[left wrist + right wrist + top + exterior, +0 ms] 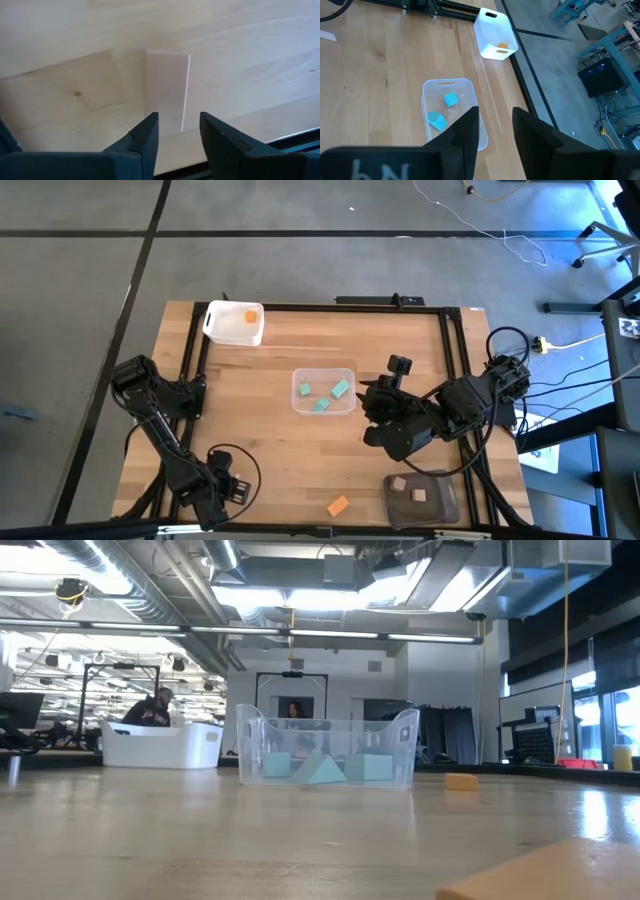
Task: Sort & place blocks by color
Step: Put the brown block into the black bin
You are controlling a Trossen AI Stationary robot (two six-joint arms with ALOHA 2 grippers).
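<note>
We see one orange block loose on the table's near edge, nearer our left gripper, whose empty jaws stand partly open, than the right gripper, also empty and parted.

Left hand in plain view from above. Orange block cropped at low view's bottom edge, blurred. Clear tub partly hidden behind right hand's fingers.

I work in an open-plan robotics lab: exposed ducts and strip lights fill the upper frame of the low view, more metal rigs stand at left behind my wooden table, and cables trail across the grey floor at upper right.
</note>
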